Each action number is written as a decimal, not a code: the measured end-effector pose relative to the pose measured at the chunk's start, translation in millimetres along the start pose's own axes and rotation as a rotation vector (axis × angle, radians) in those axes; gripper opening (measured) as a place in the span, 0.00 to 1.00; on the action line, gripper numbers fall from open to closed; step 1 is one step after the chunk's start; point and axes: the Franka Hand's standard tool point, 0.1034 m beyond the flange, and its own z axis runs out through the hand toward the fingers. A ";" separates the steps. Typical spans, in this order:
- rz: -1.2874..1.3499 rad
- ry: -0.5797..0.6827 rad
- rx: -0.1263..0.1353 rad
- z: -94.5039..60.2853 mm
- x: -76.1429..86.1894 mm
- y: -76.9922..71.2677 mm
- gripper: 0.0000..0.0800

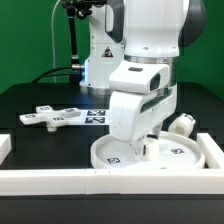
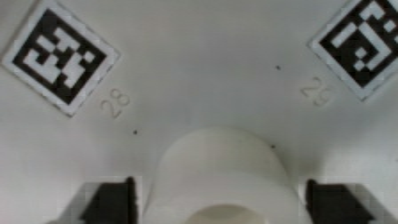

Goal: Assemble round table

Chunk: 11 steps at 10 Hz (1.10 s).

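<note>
The large rimmed disc [image 1: 170, 153] lies flat on the table at the front right, tags facing up. My gripper [image 1: 143, 148] is lowered onto its middle. In the wrist view the disc's surface [image 2: 196, 90] fills the picture, with two tags on it. The rounded hub [image 2: 222, 165] stands between my two black finger pads [image 2: 111, 203]. My gripper [image 2: 222, 208] is open and straddles the hub with a small gap on each side. The short cylindrical post [image 1: 183, 125] lies just behind the disc, on the exterior view's right. The flat cross-shaped piece [image 1: 55, 117] lies at the left.
White border rails run along the front [image 1: 60, 180] and the right [image 1: 212, 150] of the black table, close around the disc. The marker board [image 1: 97, 118] lies between the cross-shaped piece and the arm. The arm's base [image 1: 100, 65] stands behind.
</note>
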 end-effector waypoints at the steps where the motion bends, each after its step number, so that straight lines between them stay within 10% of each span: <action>1: 0.000 0.000 0.000 0.0 0.0 0.0 0.77; 6: 0.118 0.012 -0.029 -51.7 -7.9 -12.5 0.81; 11: 0.297 0.007 -0.024 -66.3 -17.3 -38.2 0.81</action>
